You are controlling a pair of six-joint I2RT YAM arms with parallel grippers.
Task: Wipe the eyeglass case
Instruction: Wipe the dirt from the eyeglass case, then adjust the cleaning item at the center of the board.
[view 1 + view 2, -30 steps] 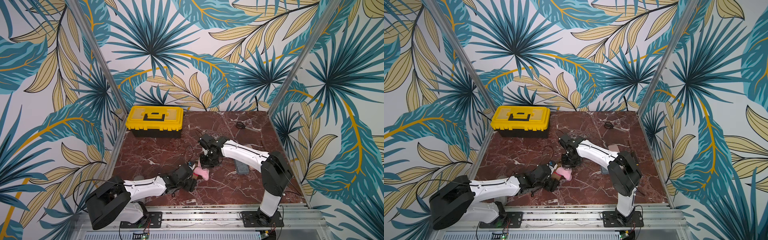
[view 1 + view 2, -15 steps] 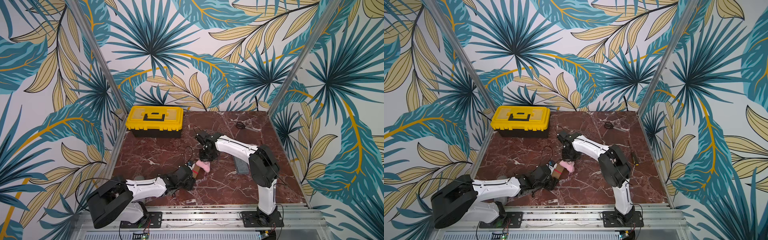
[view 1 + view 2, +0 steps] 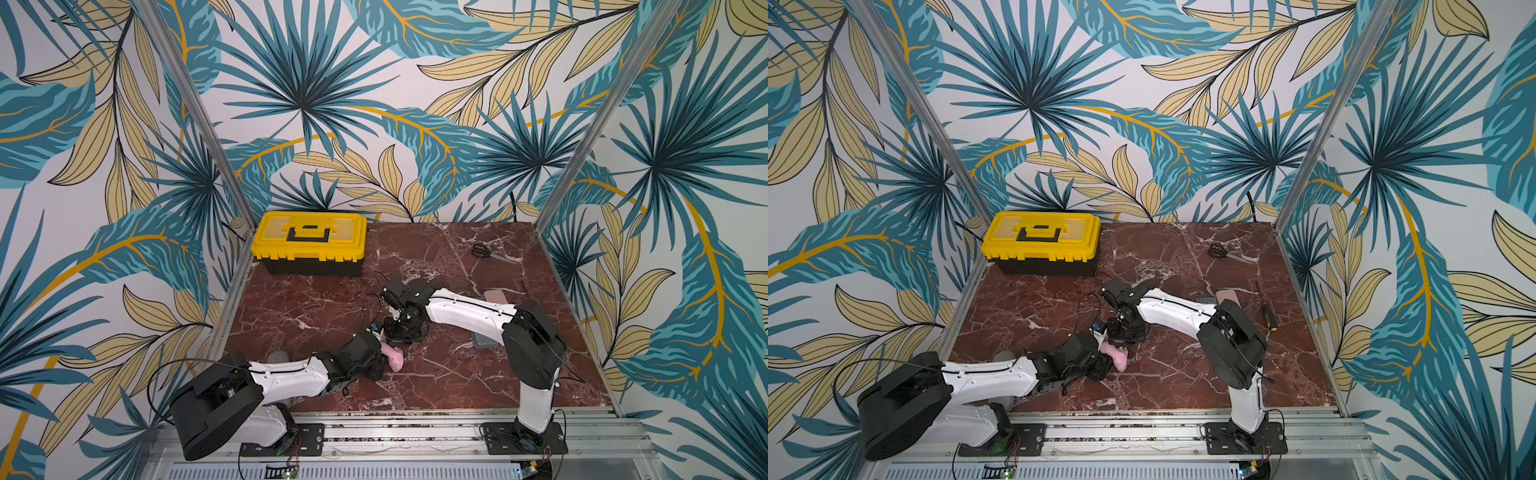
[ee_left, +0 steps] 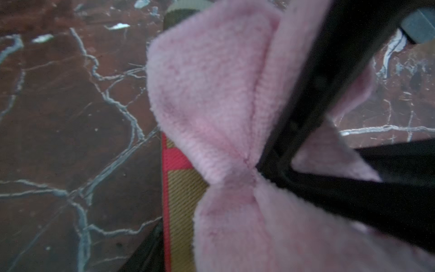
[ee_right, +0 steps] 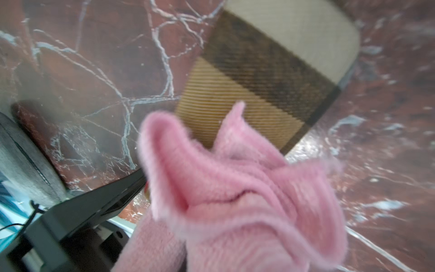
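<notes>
In both top views a fluffy pink cloth (image 3: pixel 395 360) bunches between the left tool (image 3: pixel 376 368) and the right tool (image 3: pixel 398 337), front-middle of the veined red-marble worktop (image 3: pixel 457 257).

Left wrist view: the woven plaid eyeglass case (image 4: pixel 181 193), red-striped, lies flat on the marble under the cloth. The left tool is closed on the case.

Right wrist view: the right tool is clenched on the cloth, over the case (image 5: pixel 247 77), which has tan, brown and cream bands and a rounded end.

One toolbox (image 3: pixel 309 243), one scissors (image 3: pixel 482 250), one pink cloth (image 3: pixel 394 359), one plaid eyeglass case (image 5: pixel 259 77), one screwdriver (image 3: pixel 1269 316).
</notes>
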